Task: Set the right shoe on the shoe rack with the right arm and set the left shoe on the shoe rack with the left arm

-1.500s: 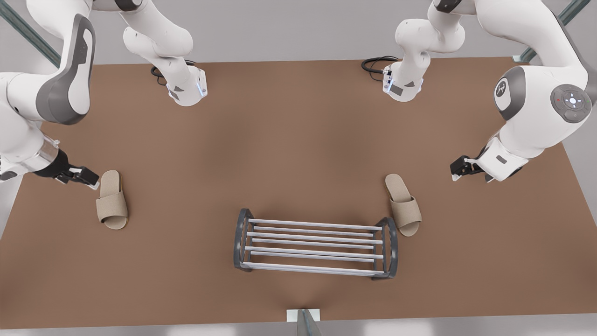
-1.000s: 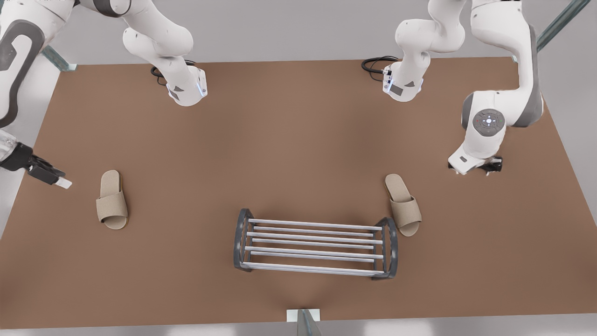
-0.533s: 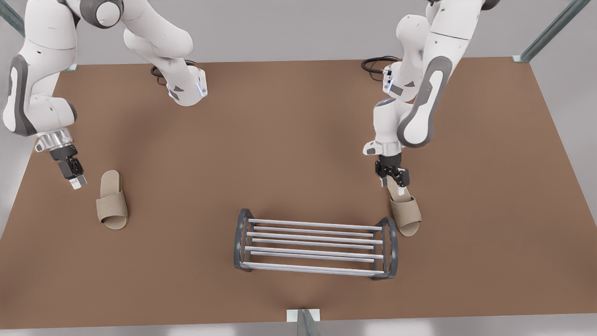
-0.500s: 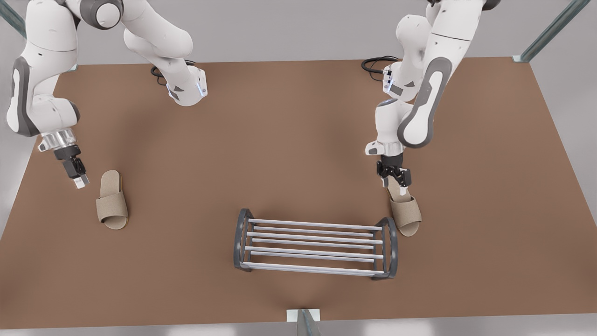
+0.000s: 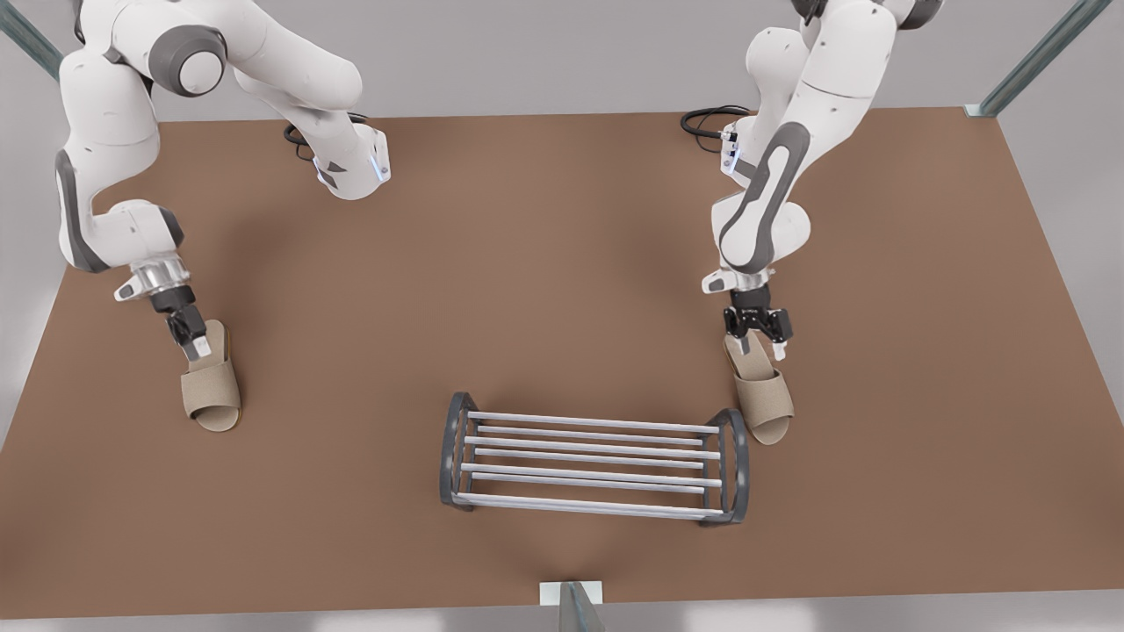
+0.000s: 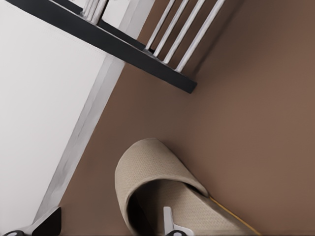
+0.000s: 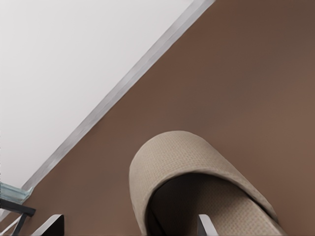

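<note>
Reaching for pickup on both sides: right gripper (image 5: 195,348) sits at the heel end of the right shoe (image 5: 211,386) on the front view's left, fingers spread, nothing held. Left gripper (image 5: 755,344) is over the heel of the left shoe (image 5: 762,395), also unclenched – in the left wrist view one finger (image 6: 167,220) is over the insole and the other is outside the sidewall. Both slippers lie flat on the table (image 5: 544,263). The left one is just beside the shoe rack (image 5: 593,465) end frame, the right one well apart from it. Risks: the thin heel edge may slip out on closing, the floppy sole may droop or swing – and the left shoe could clip the rack frame on lifting.
</note>
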